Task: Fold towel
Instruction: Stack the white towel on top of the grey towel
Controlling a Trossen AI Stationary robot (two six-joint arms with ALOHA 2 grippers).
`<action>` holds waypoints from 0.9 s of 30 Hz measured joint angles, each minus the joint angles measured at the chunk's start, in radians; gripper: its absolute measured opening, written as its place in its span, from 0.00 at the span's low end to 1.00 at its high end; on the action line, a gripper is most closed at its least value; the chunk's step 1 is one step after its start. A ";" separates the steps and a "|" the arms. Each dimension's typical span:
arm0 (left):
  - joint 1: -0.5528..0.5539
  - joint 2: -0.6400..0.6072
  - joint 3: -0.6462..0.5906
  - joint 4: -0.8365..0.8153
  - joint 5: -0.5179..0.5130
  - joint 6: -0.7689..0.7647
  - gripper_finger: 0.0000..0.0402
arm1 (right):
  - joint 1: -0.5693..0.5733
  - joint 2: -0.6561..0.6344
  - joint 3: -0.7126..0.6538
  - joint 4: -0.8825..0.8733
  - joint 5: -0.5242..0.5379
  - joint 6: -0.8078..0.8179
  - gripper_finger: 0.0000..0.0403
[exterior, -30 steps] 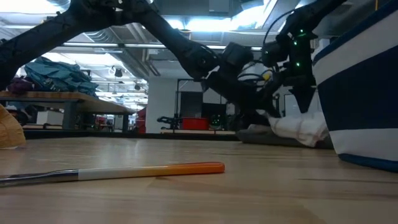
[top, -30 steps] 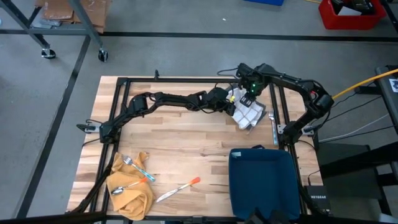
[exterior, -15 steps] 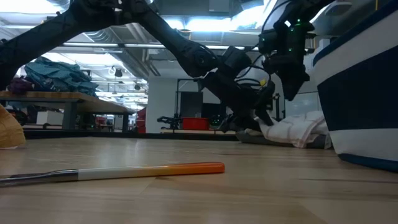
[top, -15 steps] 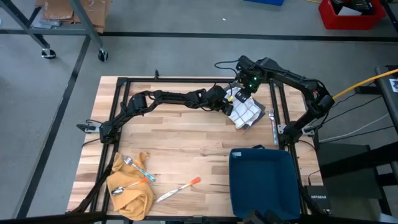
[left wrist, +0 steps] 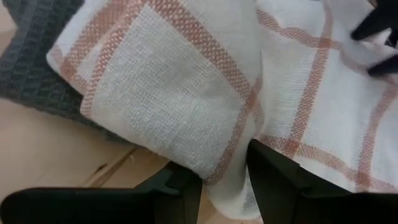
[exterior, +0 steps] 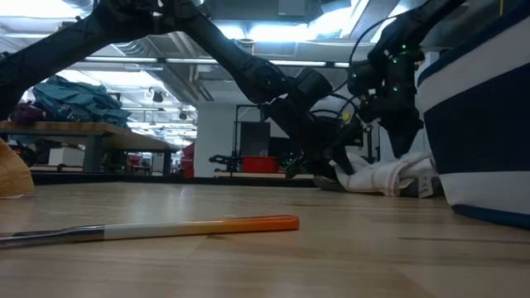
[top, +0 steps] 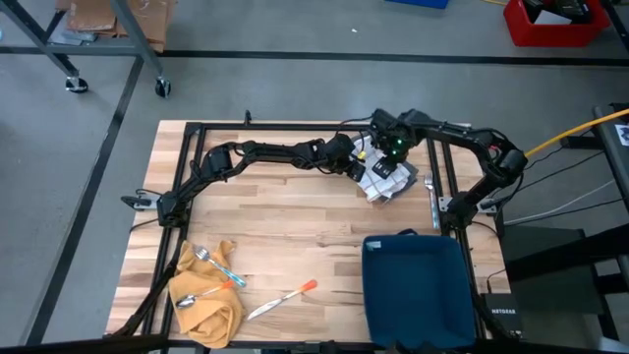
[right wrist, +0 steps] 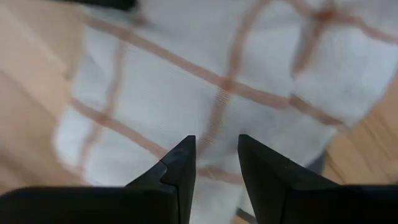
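Observation:
A white towel [top: 386, 179] with reddish checks lies bunched at the table's far right, partly on a dark grey cloth [left wrist: 28, 68]. In the low view the towel [exterior: 385, 175] rests on the wood as a low heap. My left gripper [top: 360, 163] reaches in from the left and is shut on the towel's near-left edge. My right gripper [top: 396, 149] points down over the towel's middle [right wrist: 217, 93]. Its fingers stand slightly apart with nothing between them. Whether its tips touch the cloth, I cannot tell. My left gripper pinches a folded edge of the towel [left wrist: 227, 177] between its two fingers [left wrist: 273, 180]. It comes slanting down from the table's left. More than one layer seems to lie in the pinch. The rest of the towel lies slack on the table and the grey cloth.
A dark blue bin [top: 413, 285] stands at the near right, close in front of the towel. A fork [top: 430, 192] lies right of the towel. At the near left lie a yellow cloth with cutlery [top: 206, 295] and an orange-handled knife [top: 285, 297].
My right gripper came down a little over the towel and shifted slightly toward the near edge. My left gripper tipped further down. The towel has slid a little toward the table's left and bunched up tighter.

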 joint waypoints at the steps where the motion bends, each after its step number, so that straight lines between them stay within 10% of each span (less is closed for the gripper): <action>1: -0.001 0.000 0.000 0.001 0.000 0.008 0.28 | 0.000 0.000 -0.005 -0.004 0.021 -0.001 0.31; 27: 0.013 -0.082 0.000 -0.069 -0.021 0.291 0.28 | -0.002 0.000 0.009 -0.068 0.085 -0.034 0.31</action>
